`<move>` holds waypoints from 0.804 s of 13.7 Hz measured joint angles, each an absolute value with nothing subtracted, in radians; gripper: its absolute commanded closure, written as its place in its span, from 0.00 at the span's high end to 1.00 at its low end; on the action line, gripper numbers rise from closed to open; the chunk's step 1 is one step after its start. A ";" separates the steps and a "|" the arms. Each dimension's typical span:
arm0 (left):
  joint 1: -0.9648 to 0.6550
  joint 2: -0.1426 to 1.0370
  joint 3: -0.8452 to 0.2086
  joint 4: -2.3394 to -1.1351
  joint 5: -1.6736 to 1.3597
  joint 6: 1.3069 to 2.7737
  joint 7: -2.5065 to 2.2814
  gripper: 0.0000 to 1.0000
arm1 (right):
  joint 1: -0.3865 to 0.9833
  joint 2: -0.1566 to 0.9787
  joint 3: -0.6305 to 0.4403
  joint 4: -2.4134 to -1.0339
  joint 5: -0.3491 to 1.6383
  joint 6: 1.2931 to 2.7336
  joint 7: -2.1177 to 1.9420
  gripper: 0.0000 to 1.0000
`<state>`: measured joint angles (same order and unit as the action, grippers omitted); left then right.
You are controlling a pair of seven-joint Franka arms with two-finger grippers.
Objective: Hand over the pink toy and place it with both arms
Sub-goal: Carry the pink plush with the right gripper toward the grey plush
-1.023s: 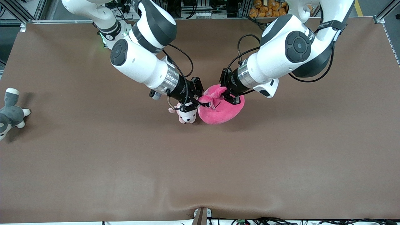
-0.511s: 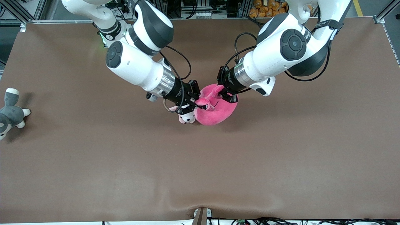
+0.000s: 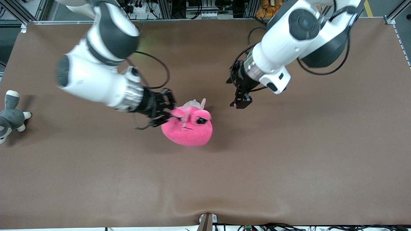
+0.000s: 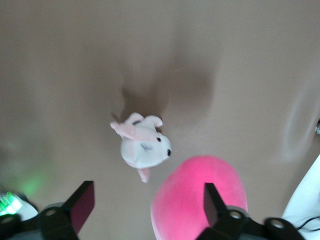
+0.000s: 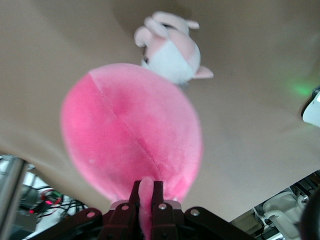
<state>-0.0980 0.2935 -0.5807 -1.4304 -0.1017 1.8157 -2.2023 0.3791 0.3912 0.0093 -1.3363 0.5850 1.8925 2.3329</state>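
Front view: the right gripper (image 3: 164, 116) holds the pink toy (image 3: 188, 128) up over the middle of the brown desk (image 3: 289, 154), its fingers pinched tight on a fold at the toy's edge, the black eyes facing up. A small pink-and-white plush dog (image 3: 194, 104) peeks out just past the toy, mostly hidden by it. The left gripper (image 3: 240, 103) hangs apart from the toy, over bare desk toward the left arm's end, fingers spread and holding nothing. A grey-and-white plush animal (image 3: 11, 114) lies at the desk's edge at the right arm's end. Left wrist view: both fingers (image 4: 82, 202) stand wide apart with nothing between them; the dog (image 4: 142, 147) lies on the desk and the pink toy (image 4: 197, 200) shows beside it. Right wrist view: the fingers (image 5: 157, 202) are clamped on a strip of the pink toy (image 5: 132, 135), whose round body hangs below; the dog (image 5: 170, 47) lies on the desk underneath.
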 measured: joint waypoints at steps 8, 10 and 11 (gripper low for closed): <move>0.195 0.141 -0.560 -1.428 -0.061 1.492 -1.259 1.00 | -0.073 0.366 -0.001 -1.366 0.584 1.534 1.858 0.00; 0.217 0.135 -0.559 -1.427 0.014 1.455 -1.099 1.00 | -0.174 0.394 -0.003 -1.452 0.583 1.527 1.615 0.00; 0.216 0.130 -0.559 -1.427 0.043 1.445 -1.023 1.00 | -0.226 0.416 -0.005 -1.503 0.583 1.531 1.480 0.00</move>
